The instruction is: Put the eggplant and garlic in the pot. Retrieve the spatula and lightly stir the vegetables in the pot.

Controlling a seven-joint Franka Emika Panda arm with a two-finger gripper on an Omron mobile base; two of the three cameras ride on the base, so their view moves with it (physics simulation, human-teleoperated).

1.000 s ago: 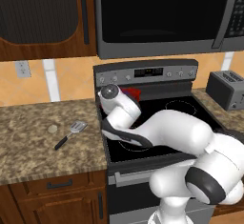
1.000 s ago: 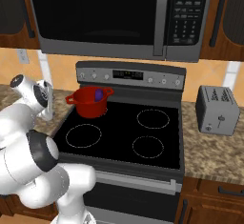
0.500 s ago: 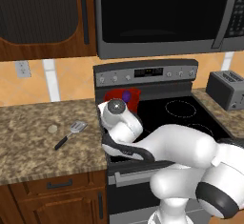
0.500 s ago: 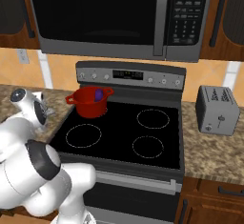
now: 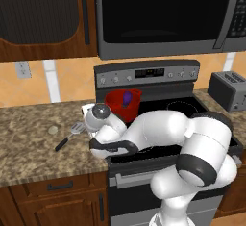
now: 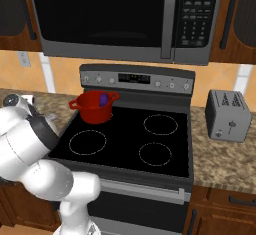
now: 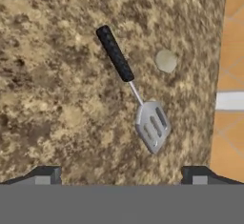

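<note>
The arm has swung away from the stove and over to the counter [image 5: 29, 138] on the left side since the earlier picture. The hand now hangs above the spatula [image 7: 136, 100].

The gripper [image 7: 121, 175] has its two tips wide apart, with nothing between them. In the hand view, the spatula lies flat on the brown speckled counter [image 7: 47, 99]. Its silver head with slots is just in front of the gripper, and its black handle points away from it. The garlic [image 7: 165, 60] sits just beside the handle, not touching it, close to the orange tiled wall [image 7: 231, 51].

In the left base view, the spatula [image 5: 68, 135] lies on the counter near the stove's left edge, with the garlic [image 5: 53, 130] a little to its left. The red pot [image 5: 123, 106] stands on the back left burner of the stove [image 5: 192, 107]. The purple eggplant [image 5: 127, 96] is inside the pot.

In the right base view, the pot [image 6: 93, 106] with the eggplant [image 6: 103, 99] in it is at the back left corner of the stove top. A toaster [image 6: 228, 115] stands on the counter to the right of the stove.
</note>
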